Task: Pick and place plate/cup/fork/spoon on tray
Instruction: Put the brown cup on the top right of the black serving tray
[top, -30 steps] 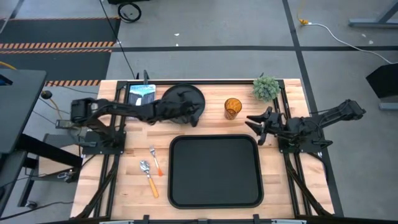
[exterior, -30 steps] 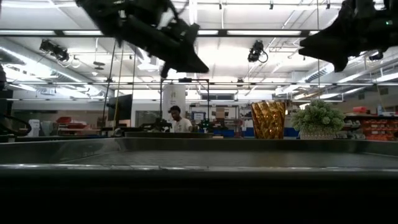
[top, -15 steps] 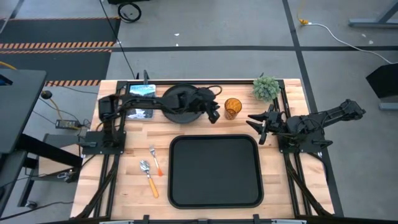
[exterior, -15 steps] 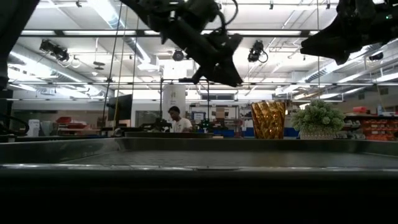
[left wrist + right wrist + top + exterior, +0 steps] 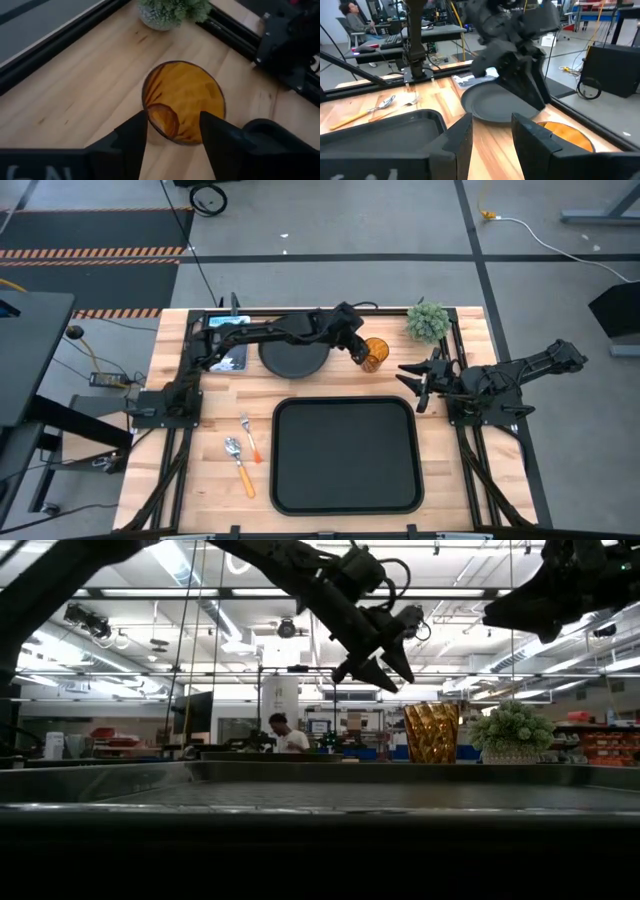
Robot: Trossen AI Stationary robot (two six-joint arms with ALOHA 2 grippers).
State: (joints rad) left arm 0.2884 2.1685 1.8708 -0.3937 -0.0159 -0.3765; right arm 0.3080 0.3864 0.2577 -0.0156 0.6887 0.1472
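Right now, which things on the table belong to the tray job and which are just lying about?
Job items:
plate
cup, left hand open above it
fork
spoon
tray

Lying about:
small potted plant
blue-and-white card to the left of the plate

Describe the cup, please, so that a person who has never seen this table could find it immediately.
Start from the large black tray in the middle of the table. Beyond its far right corner, between the round black plate and the small green plant, stands the cup. It is the only translucent amber object, a small upright tumbler, with the left pincer open above it.
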